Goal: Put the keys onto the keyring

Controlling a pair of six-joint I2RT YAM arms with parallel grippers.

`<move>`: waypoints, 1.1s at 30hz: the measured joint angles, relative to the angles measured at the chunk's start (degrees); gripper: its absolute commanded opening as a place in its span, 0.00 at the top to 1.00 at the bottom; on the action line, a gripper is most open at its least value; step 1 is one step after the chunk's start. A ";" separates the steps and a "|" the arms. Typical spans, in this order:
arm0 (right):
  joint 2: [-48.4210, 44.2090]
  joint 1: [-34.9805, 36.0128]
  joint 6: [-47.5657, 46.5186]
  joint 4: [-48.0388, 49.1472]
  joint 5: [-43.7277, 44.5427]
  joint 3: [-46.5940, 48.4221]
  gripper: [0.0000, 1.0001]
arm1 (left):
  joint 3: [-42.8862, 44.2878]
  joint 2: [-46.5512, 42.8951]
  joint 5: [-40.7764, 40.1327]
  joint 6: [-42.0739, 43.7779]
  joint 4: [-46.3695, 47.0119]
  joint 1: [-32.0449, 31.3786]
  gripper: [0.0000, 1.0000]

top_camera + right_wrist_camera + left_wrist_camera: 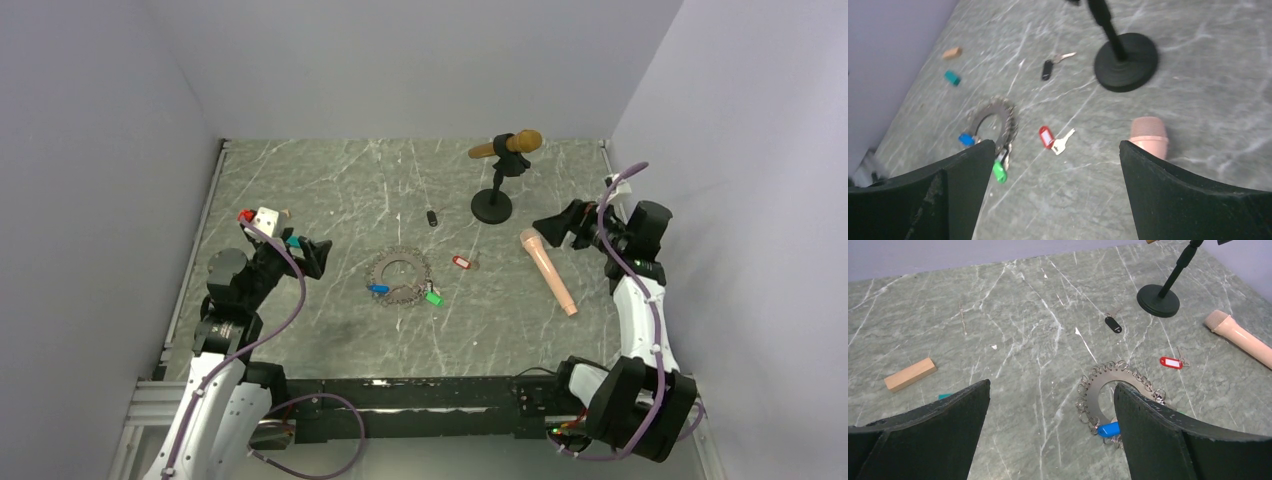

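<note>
The keyring (pixel 400 272) (pixel 1094 396) (pixel 993 116), a flat grey metal ring edged with small loops, lies mid-table. A blue-tagged key (pixel 378 288) (pixel 1109 429) (pixel 965 139) and a green-tagged key (pixel 433 297) (pixel 999 171) lie at its near rim. A red-tagged key (pixel 460 262) (pixel 1170 362) (pixel 1046 136) lies loose to the ring's right. A black-tagged key (pixel 432 218) (pixel 1113 324) (pixel 1047 70) lies farther back. My left gripper (pixel 318 255) (pixel 1052 387) hovers open left of the ring. My right gripper (pixel 550 228) (pixel 1057 145) hovers open, right of the red key.
A pink microphone (pixel 548 270) (pixel 1240 337) (pixel 1148 135) lies on the table under my right gripper. A black round stand base (pixel 491 207) (pixel 1158 300) (pixel 1125 60) holds a tan microphone (pixel 510 145). A tan block (pixel 910 374) (pixel 952 52) and teal block (pixel 952 77) lie at left.
</note>
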 measured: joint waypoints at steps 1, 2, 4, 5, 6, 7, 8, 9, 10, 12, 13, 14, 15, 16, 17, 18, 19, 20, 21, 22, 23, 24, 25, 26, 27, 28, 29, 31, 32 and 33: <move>0.00 0.00 -1.22 0.57 -2.60 -0.74 0.00 | 0.00 0.00 0.11 0.00 0.00 0.00 0.01; 0.00 0.02 -2.54 0.76 -4.92 -1.27 0.00 | 0.00 0.00 0.20 0.00 -0.02 0.00 0.01; 0.02 0.17 -5.57 0.28 -8.48 -1.42 0.00 | 0.20 0.00 0.22 0.00 -0.24 0.00 0.00; 0.02 0.37 -7.39 0.04 -10.05 -1.40 0.00 | 0.28 0.00 0.24 -0.02 -0.24 0.00 0.00; 0.02 0.68 -9.27 -0.59 -11.32 -1.36 0.00 | 0.35 0.00 0.33 -0.07 -0.24 0.00 0.00; 0.02 0.98 -10.97 -1.49 -11.85 -1.29 0.00 | 0.44 0.00 0.46 -0.11 -0.26 0.00 0.01; 0.13 1.51 -13.64 -3.50 -12.41 -0.94 0.00 | 0.50 -0.04 0.66 -0.17 -0.24 0.00 0.01; 0.39 1.86 -16.72 -6.21 -12.59 -0.22 0.00 | 0.55 -0.13 0.85 -0.24 -0.20 0.00 0.01; 0.87 3.10 -20.44 -9.70 -12.44 0.98 0.00 | 0.55 -0.15 1.05 -0.26 -0.22 0.00 0.01; 1.64 5.46 -27.12 -15.39 -11.06 3.26 0.00 | 0.55 -0.39 1.53 -0.44 -0.22 0.00 0.01; 1.92 7.48 -30.62 -18.14 -9.31 4.37 0.00 | 0.55 -0.39 1.68 -0.48 -0.22 0.00 0.01; 2.08 10.10 -33.73 -20.31 -7.13 5.18 0.00 | 0.55 -0.42 1.77 -0.50 -0.20 0.00 0.01; 2.12 13.11 -36.35 -21.84 -4.63 5.64 0.00 | 0.55 -0.46 1.86 -0.50 -0.20 0.00 0.01; 2.19 16.20 -38.38 -22.93 -2.27 5.77 0.00 | 0.55 -0.48 1.90 -0.50 -0.22 0.00 0.01; 2.36 19.52 -40.15 -23.87 0.35 5.77 0.00 | 0.55 -0.48 1.95 -0.50 -0.22 0.00 0.01; 2.84 22.69 -41.57 -24.76 2.91 5.81 0.00 | 0.55 -0.48 2.01 -0.50 -0.22 0.00 0.01; 3.80 25.62 -42.64 -25.57 4.96 6.01 0.00 | 0.55 -0.48 2.08 -0.50 -0.22 0.00 0.00; 5.29 28.04 -43.47 -26.36 6.88 6.47 0.00 | 0.55 -0.50 2.12 -0.50 -0.22 0.00 0.01; 6.95 29.66 -43.89 -27.15 8.61 7.21 0.01 | 0.55 -0.50 2.14 -0.50 -0.22 0.00 0.01; 9.53 31.28 -44.15 -27.96 10.67 8.52 0.01 | 0.55 -0.50 2.16 -0.50 -0.22 0.00 0.01; 11.61 32.26 -44.17 -28.17 12.15 9.49 0.02 | 0.55 -0.50 2.16 -0.50 -0.22 0.00 0.01; 14.14 33.35 -44.13 -28.24 13.92 10.69 0.02 | 0.55 -0.50 2.19 -0.48 -0.22 0.00 0.01; 16.63 34.49 -44.00 -28.24 15.80 11.80 0.03 | 0.55 -0.50 2.21 -0.48 -0.22 0.00 0.01; 18.49 35.34 -43.78 -28.20 17.27 12.57 0.04 | 0.55 -0.50 2.25 -0.48 -0.22 0.00 0.01; 20.59 36.37 -43.36 -28.20 19.21 13.40 0.05 | 0.55 -0.50 2.27 -0.48 -0.22 0.00 0.01; 22.43 37.38 -42.97 -28.13 20.87 14.10 0.07 | 0.55 -0.50 2.27 -0.48 -0.22 0.00 0.01; 24.09 38.29 -42.56 -28.15 22.36 14.80 0.10 | 0.55 -0.50 2.29 -0.48 -0.22 0.00 0.01; 26.97 39.60 -41.70 -28.15 24.55 16.13 0.18 | 0.55 -0.48 2.29 -0.48 -0.22 -0.02 0.01; 28.41 40.04 -41.31 -28.17 25.31 16.92 0.21 | 0.57 -0.50 2.29 -0.46 -0.22 -0.02 0.01; 29.88 40.22 -40.96 -28.22 26.01 17.86 0.24 | 0.57 -0.48 2.29 -0.48 -0.22 0.00 0.01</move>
